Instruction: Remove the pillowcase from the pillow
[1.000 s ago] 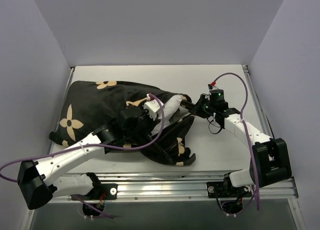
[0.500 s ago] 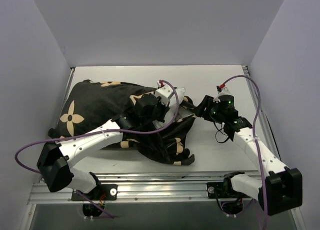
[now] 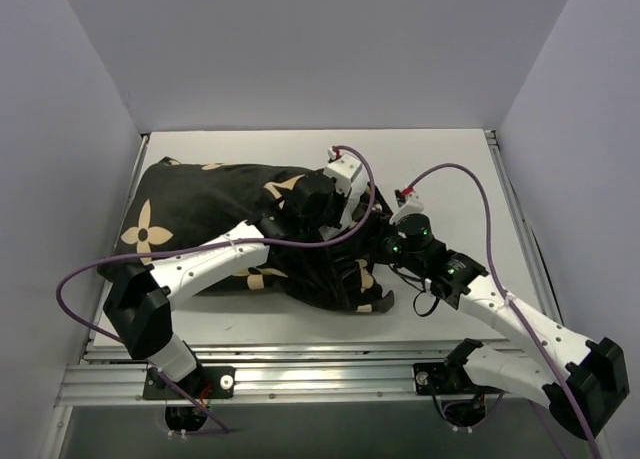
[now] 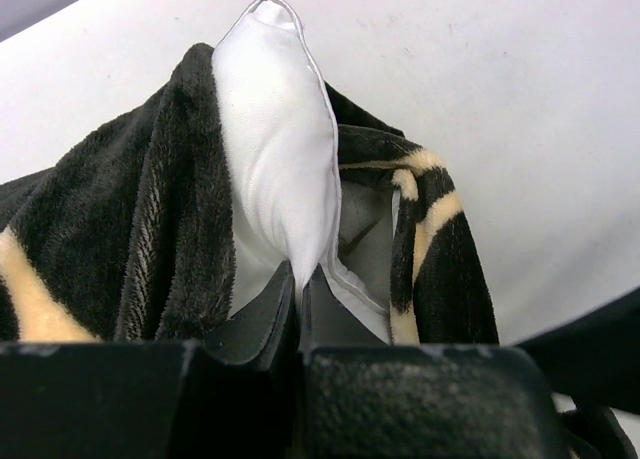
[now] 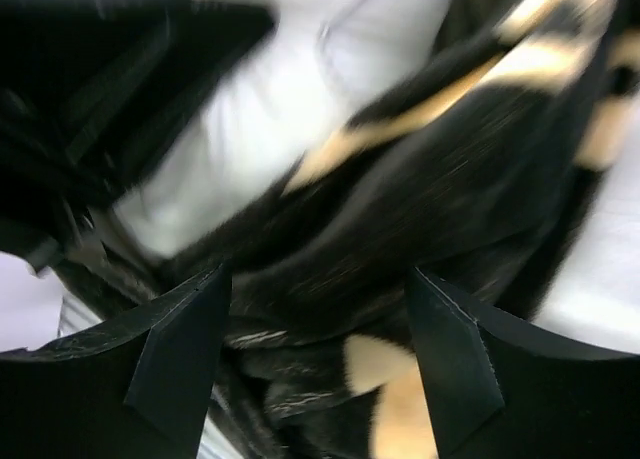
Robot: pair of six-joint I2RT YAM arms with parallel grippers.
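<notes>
Pillowcase (image 3: 200, 214): black, tan motifs; laid over left-centre of table (image 3: 450, 159). Pillow (image 4: 272, 149): white corner exposed at case mouth, rest covered by case. L gripper (image 4: 298, 277): fingers pinched tight on that corner. R gripper (image 5: 315, 339): jaws spread wide, case fabric seen between them; view blurred.

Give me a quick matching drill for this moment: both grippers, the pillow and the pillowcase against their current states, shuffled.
Things:
1. left gripper
2. right gripper
3. pillow
4. pillowcase

States:
A. black with tan motifs, bunched up
B. open, fingers spread over black fabric
C. white, one corner poking out into the open
D. shut, pinching white fabric

Pairs: 1-D, 2-B, 3-C, 4-A.
</notes>
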